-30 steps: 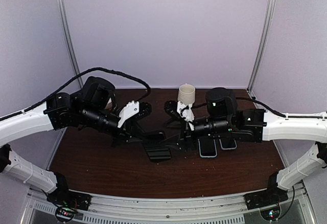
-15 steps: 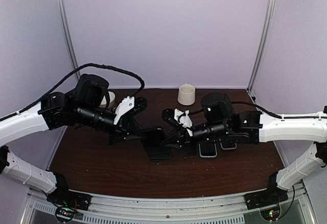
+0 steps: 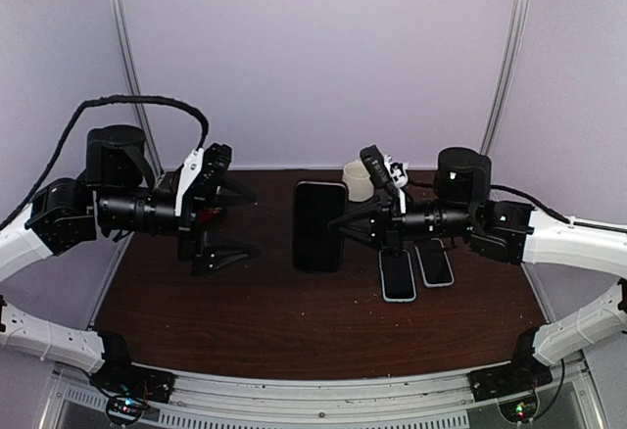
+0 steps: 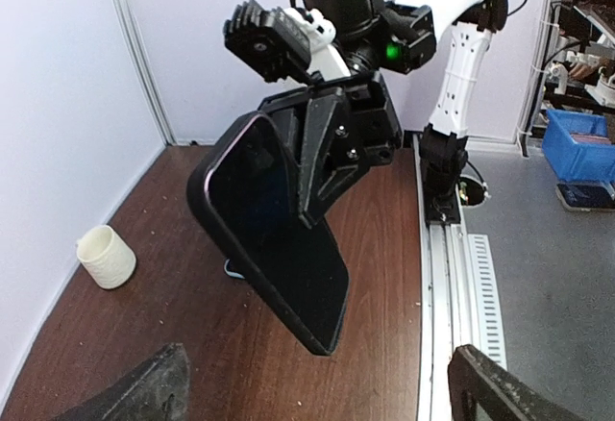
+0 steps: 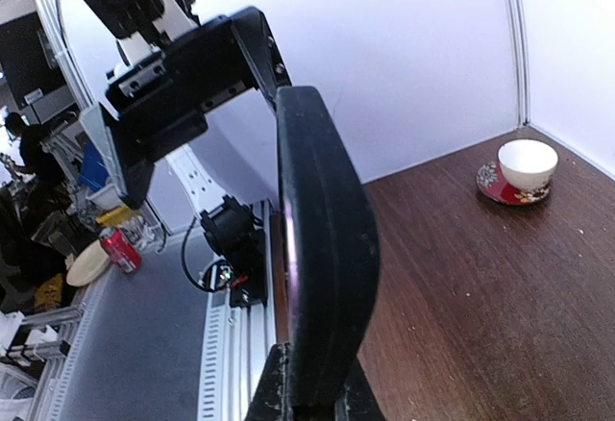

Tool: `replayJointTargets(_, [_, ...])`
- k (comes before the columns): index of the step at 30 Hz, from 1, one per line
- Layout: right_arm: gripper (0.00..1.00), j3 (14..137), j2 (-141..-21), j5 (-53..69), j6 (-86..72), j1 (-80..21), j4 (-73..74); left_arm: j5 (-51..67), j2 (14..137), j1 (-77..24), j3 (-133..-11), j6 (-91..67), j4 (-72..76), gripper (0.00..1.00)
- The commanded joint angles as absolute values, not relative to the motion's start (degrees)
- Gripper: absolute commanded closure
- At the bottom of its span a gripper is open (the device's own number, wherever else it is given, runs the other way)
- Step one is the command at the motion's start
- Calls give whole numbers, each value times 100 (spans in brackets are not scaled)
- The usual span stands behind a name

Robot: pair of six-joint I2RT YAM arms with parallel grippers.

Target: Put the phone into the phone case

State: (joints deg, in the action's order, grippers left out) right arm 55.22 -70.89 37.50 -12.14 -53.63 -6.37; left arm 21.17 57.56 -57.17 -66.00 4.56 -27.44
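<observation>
- Got the phone point(image 3: 318, 225) clamped by its edge in the right pincer point(image 3: 345, 224), up off the table point(image 3: 294, 321), between both arms.
- Got the left pincer point(image 3: 235, 221) spread wide, well apart from it.

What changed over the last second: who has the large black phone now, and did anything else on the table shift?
The left gripper let go, opened wide and drew back to its own side. The right gripper shut on the large black phone and took it over in mid-air. The white cup, the blue-edged phone and the dark phone beside it stayed put.
</observation>
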Motion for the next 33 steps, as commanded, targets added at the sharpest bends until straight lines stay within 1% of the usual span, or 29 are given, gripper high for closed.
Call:
replayJointTargets(1, [100,5679,-6779,4063,-1956,-5342,-1539,1807,5730,-5727,-6485,390,-2348,2])
replayJointTargets(3, [100,5667,-6775,3897,-2206,-5279,-1533,1775,5723,-5730,-6440,374,-2377,3])
replayJointTargets(5, [100,5756,-6862,3508,-2369,-5150,-1070,1786,5728,-5715,-6407,369,-2398,2])
replayJointTargets(8, [100,6122,-7340,2756,-2804,-4796,213,1373,5802,-5623,-6365,281,-2364,2])
replayJointTargets(11, [100,6486,-8054,2365,-3116,-4551,1257,852,6074,-5470,-6478,80,-2511,2])
replayJointTargets(13, [100,6659,-8474,2409,-3191,-4515,1564,676,6286,-5405,-6600,20,-2685,2])
replayJointTargets(16, [100,6836,-9085,2585,-3321,-4444,1649,690,6407,-5382,-6627,22,-2759,2])
replayJointTargets(18, [100,6995,-9511,2791,-3379,-4326,1901,661,6405,-5376,-6627,18,-2769,2])
replayJointTargets(21, [100,7066,-10091,3331,-3548,-4168,1848,567,6300,-5377,-6569,18,-2752,2])
replayJointTargets(24, [100,7088,-10478,3617,-3629,-4086,1751,511,6212,-5371,-6506,18,-2697,2])
replayJointTargets(28, [100,7105,-10773,3551,-3535,-3935,1898,503,6234,-5371,-6504,24,-2697,2])
replayJointTargets(29, [94,7092,-10822,3521,-3522,-3892,1921,498,6246,-5377,-6504,26,-2706,2])
replayJointTargets(31, [85,7139,-10918,3370,-3408,-3831,2089,500,6275,-5376,-6512,35,-2701,2])
replayJointTargets(33, [75,7285,-11034,3038,-3232,-3807,2468,501,6299,-5377,-6525,35,-2711,3])
